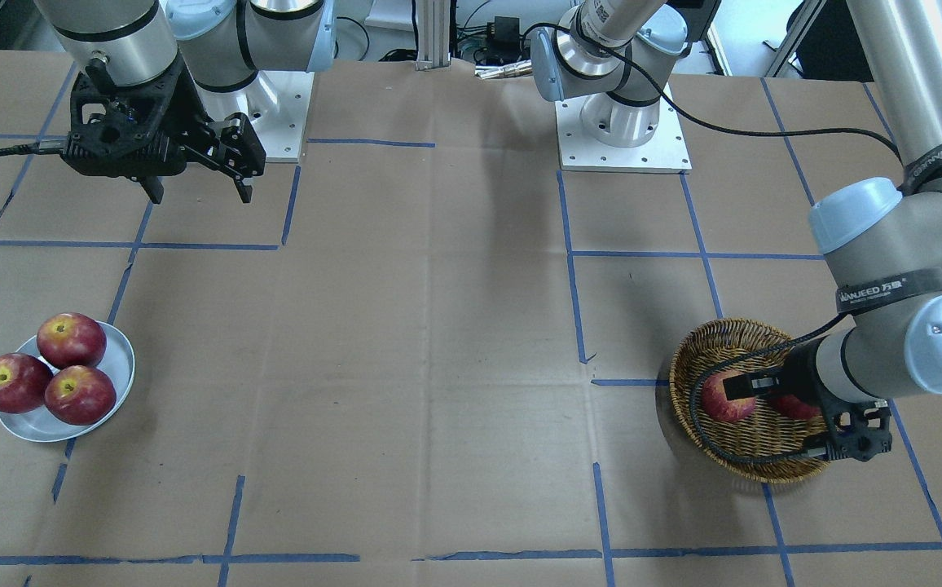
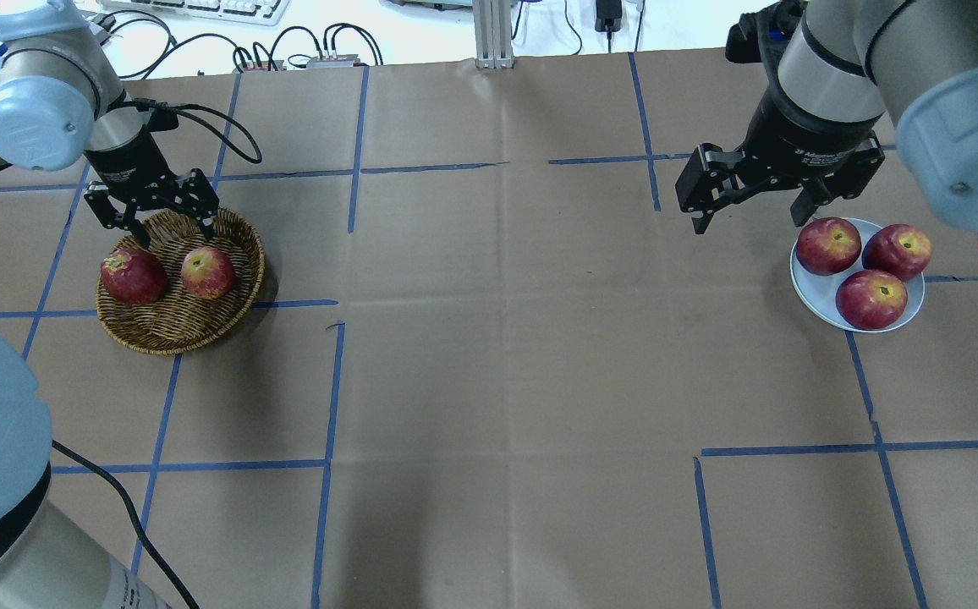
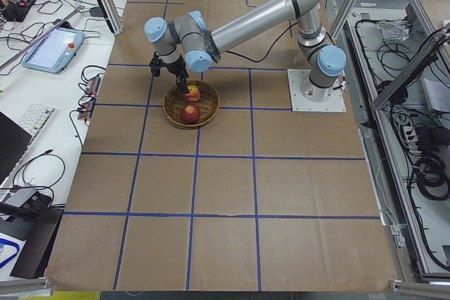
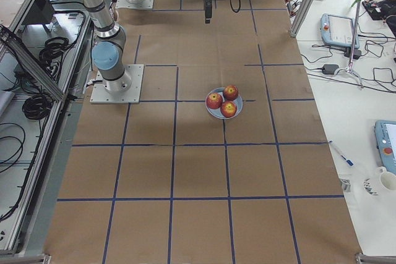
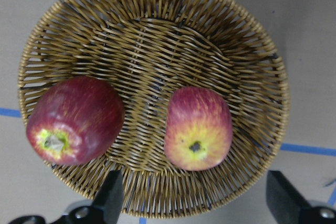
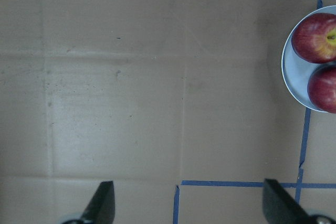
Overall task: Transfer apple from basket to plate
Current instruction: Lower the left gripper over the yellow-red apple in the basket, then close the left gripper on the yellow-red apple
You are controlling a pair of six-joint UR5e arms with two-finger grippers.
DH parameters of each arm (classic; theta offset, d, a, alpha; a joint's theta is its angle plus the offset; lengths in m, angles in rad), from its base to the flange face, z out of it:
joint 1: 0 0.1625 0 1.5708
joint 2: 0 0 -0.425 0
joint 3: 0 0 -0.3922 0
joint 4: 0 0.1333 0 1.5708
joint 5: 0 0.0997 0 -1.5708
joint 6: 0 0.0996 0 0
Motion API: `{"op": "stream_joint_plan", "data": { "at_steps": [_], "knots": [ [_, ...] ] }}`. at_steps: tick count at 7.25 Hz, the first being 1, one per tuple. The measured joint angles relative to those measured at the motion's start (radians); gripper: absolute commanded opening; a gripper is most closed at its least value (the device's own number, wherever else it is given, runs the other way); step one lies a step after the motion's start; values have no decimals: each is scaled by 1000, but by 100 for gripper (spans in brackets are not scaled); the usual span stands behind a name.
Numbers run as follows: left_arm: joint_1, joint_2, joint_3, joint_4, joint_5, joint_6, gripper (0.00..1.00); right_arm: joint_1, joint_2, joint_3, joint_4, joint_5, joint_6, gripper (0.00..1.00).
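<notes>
**Streaked apple lies in the basket, left fingers spread above it**

The apple [image 5: 198, 129], pinkish-red with a yellow patch around its stem end, lies in the basket [image 5: 157, 3]. It sits towards the side nearer the desk's middle. A darker red apple [image 5: 73, 119] lies beside it in the same basket, with a strip of bare weave between the two in the left wrist view.

The left gripper [image 2: 172, 230] hangs over the basket. Its fingers [image 5: 111, 195] are spread wide and grip nothing. In the wrist view the streaked apple sits in line with the gap between them.

The basket stands on the brown-paper desk [image 2: 497, 338], well apart from the plate [image 2: 810, 288] at the other end. Three dark red apples [image 2: 870, 298] crowd the plate, touching one another.

The right gripper [image 2: 749, 211] hovers above bare desk just beside the plate, on the side towards the desk's middle. Its fingers are likewise wide apart and empty. Only the plate's edge and two of its apples show at the border of the right wrist view.
</notes>
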Motion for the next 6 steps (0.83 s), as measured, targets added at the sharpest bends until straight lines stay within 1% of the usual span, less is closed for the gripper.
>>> {"op": "stream_joint_plan", "data": {
  "at_steps": [2, 4, 5, 6],
  "knots": [
    [0, -32, -24, 46, 3, 0, 93, 0, 0, 0, 0, -1, 0, 100],
    [0, -65, -46, 54, 3, -1, 93, 0, 0, 0, 0, -1, 0, 100],
    [0, -78, -53, 55, 4, -1, 91, 0, 0, 0, 0, -1, 0, 100],
    [0, -85, -56, 56, 4, -1, 67, 0, 0, 0, 0, -1, 0, 100]
  ]
}}
